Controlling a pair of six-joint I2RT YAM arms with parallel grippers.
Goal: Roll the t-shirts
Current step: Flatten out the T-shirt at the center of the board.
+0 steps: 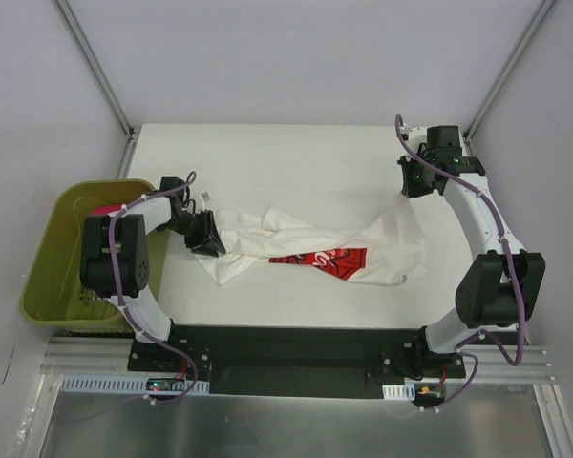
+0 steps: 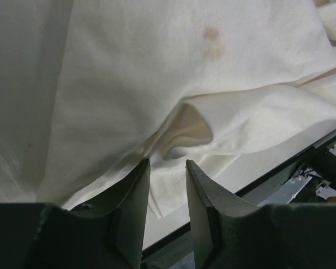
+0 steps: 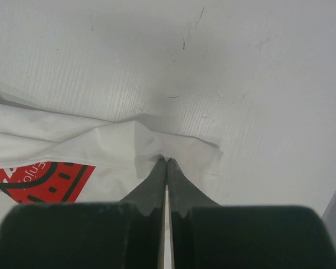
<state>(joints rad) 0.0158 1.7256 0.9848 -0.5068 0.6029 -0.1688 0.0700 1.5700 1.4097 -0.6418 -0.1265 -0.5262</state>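
Note:
The white t-shirt (image 1: 267, 234) lies crumpled and stretched across the table, its red print (image 1: 329, 260) twisted near the middle. A pink bundle (image 1: 105, 210) rests in the green bin. My left gripper (image 1: 208, 244) is at the shirt's left end, jaws open, with the cloth (image 2: 185, 67) just past its tips (image 2: 168, 162) and nothing pinched between them. My right gripper (image 1: 409, 191) is at the shirt's far right corner. In the right wrist view it (image 3: 166, 159) is shut on a puckered fold of the shirt (image 3: 101, 145), beside the red print (image 3: 42, 179).
An olive-green bin (image 1: 48, 277) stands off the table's left edge beside the left arm. The black base rail (image 1: 286, 348) runs along the near edge. Metal frame posts (image 1: 95, 62) rise at the back corners.

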